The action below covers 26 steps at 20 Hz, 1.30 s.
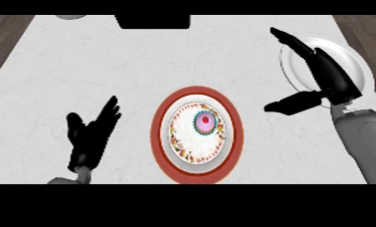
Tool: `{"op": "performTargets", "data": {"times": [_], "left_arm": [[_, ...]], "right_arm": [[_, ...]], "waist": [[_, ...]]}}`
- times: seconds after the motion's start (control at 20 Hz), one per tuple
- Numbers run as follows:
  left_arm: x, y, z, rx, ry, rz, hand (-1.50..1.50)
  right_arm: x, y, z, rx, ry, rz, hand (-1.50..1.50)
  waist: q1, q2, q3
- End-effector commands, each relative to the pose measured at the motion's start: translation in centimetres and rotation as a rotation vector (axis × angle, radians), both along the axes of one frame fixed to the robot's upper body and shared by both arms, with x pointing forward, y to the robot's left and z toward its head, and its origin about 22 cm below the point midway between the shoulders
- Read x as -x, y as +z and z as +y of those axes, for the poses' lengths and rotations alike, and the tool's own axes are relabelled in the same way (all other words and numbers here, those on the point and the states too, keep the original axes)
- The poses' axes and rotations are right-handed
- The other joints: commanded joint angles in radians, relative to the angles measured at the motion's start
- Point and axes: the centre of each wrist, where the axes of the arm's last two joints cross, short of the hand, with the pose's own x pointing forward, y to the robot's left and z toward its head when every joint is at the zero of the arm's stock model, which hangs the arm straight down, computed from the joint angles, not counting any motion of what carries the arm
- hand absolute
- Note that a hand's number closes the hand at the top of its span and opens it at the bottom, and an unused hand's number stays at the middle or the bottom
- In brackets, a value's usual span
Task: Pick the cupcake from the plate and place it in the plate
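Head view has the right hand [323,74] spread wide above the white plate [351,59], thumb stuck out left, left hand [89,136] resting open, and the cupcake [206,123] sitting on the red-rimmed plate [231,144].

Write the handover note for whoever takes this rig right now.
Left robot hand: open, resting at lower left, holding nothing.
Right robot hand: open, over the white plate at the right, holding nothing.
Cupcake: sits on the patterned plate, which lies on the red plate in the centre.
Done: no pick.
Left: grasp the cupcake, carry it to the white plate, release.
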Motion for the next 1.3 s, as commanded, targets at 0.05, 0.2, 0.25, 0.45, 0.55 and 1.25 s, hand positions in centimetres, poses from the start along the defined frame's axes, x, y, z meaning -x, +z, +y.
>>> {"op": "performTargets", "data": {"times": [0.05,0.2,0.25,0.45,0.55,1.25], "left_arm": [[-0.7,0.6,0.6,-0.006,0.013,-0.006,0.0],[1.0,0.2,-0.1,0.015,0.008,0.011,0.0],[0.0,0.5,-1.2,-0.008,0.0,-0.02,0.0],[0.7,0.0,0.9,0.0,-0.008,-0.017,0.0],[0.5,-0.2,-0.5,-0.001,0.008,-0.016,0.0],[0.7,0.5,-0.3,0.003,-0.005,-0.001,0.0]], "right_arm": [[1.4,2.7,3.7,0.218,0.083,0.102,-1.5],[2.1,2.5,6.7,0.289,0.056,0.128,-1.5],[1.6,1.8,6.8,0.314,0.043,0.145,-1.5],[3.4,0.7,9.8,0.344,0.061,0.187,-1.5],[5.2,0.9,12.2,0.342,0.053,0.178,-1.5],[4.8,-4.6,14.9,0.398,0.068,0.283,-1.5]], "waist": [[-0.003,-0.002,0.0],[0.008,0.0,0.001],[0.005,0.002,0.001],[0.004,0.003,0.002],[0.001,0.002,0.001],[0.004,0.003,0.002]]}}
